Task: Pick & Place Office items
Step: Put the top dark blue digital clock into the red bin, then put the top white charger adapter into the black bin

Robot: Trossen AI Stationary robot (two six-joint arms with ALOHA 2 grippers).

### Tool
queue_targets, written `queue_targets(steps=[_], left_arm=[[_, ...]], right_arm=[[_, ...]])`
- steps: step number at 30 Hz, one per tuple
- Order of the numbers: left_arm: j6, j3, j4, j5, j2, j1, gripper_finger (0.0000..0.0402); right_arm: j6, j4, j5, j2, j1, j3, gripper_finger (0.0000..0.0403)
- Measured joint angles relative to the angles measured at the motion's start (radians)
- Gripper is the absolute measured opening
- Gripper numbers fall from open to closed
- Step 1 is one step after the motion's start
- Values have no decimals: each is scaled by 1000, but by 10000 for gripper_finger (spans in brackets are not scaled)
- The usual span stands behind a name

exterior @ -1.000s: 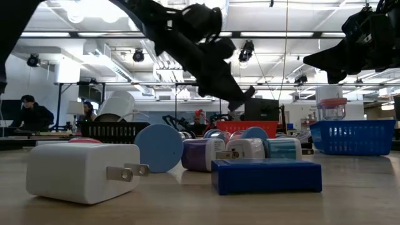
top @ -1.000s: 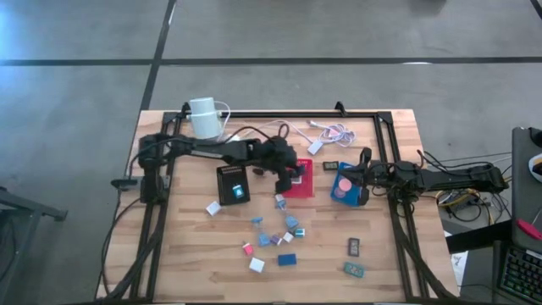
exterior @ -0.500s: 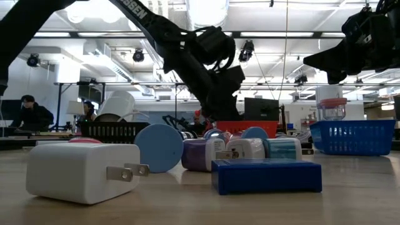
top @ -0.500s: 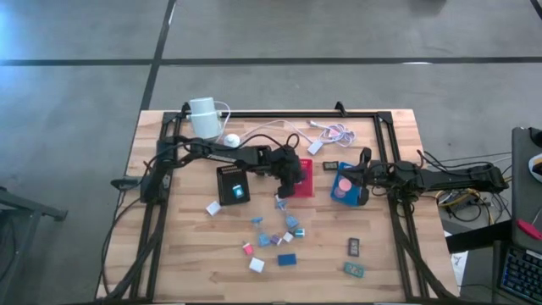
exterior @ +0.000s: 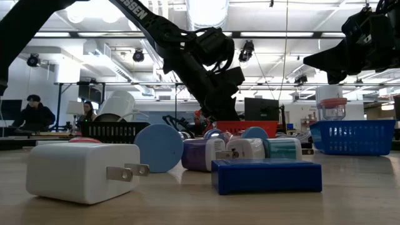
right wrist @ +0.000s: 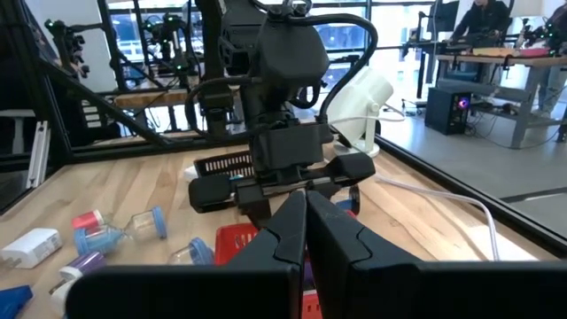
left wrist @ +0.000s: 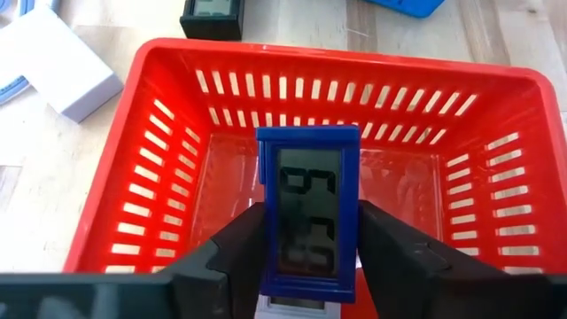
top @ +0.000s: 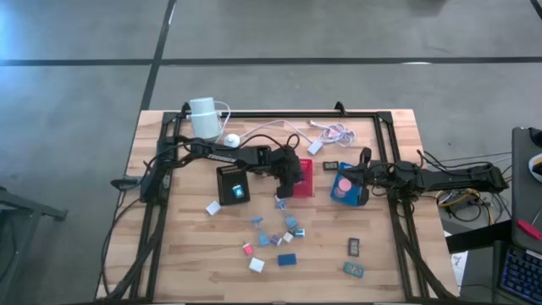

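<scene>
Step in hand: placing. The left gripper (left wrist: 306, 257) hangs over the red basket (left wrist: 168, 151), its fingers on either side of a small blue-framed digital clock (left wrist: 308, 213). The clock stands upright between the pads, its grey display facing the wrist camera with dark digits showing. Whether the pads press on it or have just let go, I cannot tell; the clock sits between them over the basket's floor. In the high view the left gripper (top: 288, 180) is at the red basket (top: 302, 180), mid-table, between the black tray (top: 233, 184) and the blue basket (top: 345, 185).

Judgement: the release is under way or due. Next move calls for spreading the fingers fully, then lifting straight up so they do not drag the clock or catch the basket wall.

The right gripper (right wrist: 306, 232) is closed and empty, waiting above the blue basket.

Remaining office items (top: 275, 233) lie scattered on the wooden table (top: 186, 263) nearer the front edge, some of them close to the baskets.
</scene>
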Motion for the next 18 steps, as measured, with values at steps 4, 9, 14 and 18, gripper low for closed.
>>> queue_targets(steps=[4, 9, 14, 18], left_arm=[[8, 0, 1, 0, 0, 0, 187], [12, 1, 4, 0, 0, 0, 190], [11, 1, -14, 0, -16, 0, 191], [23, 1, -55, 4, -99, 0, 192]], right_arm=[[4, -1, 0, 0, 0, 0, 8], [3, -3, 0, 0, 0, 0, 8], [0, -4, 0, 1, 0, 0, 8], [-6, -4, 0, 8, 0, 1, 8]])
